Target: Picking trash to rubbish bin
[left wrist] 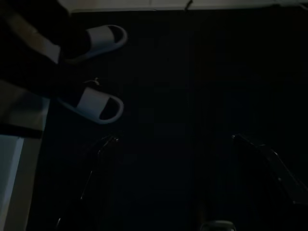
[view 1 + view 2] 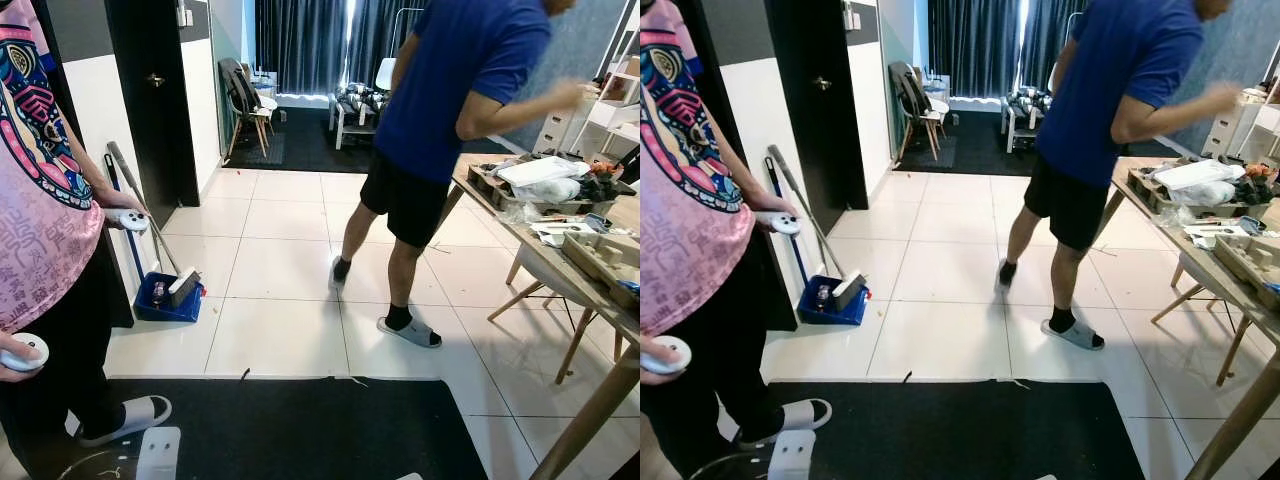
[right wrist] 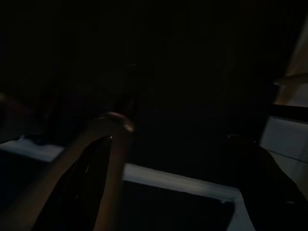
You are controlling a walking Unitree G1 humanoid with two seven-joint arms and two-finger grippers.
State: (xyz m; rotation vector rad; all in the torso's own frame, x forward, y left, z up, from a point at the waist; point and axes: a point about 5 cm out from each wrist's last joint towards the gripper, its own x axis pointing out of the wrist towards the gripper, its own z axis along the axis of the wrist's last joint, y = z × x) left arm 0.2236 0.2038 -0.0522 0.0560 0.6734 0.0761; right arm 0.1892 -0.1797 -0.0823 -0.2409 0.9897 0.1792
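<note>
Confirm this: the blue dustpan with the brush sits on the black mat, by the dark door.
Not quite. The blue dustpan with the brush sits on the white tiled floor, beyond the black mat, by the dark door. The left eye view shows it.

Two people (image 2: 440, 110), one on white tiles, one on black mat (image 2: 300, 425) — cluttered wooden table (image 2: 560, 270) beside.

My head's two eyes look forward and down over the white tiled floor (image 2: 290, 260) and black mat (image 2: 300, 430), sharing nearly one scene. My wrist cameras hang low and close, dark: the left faces white slippers (image 1: 96, 103) on that mat.
</note>
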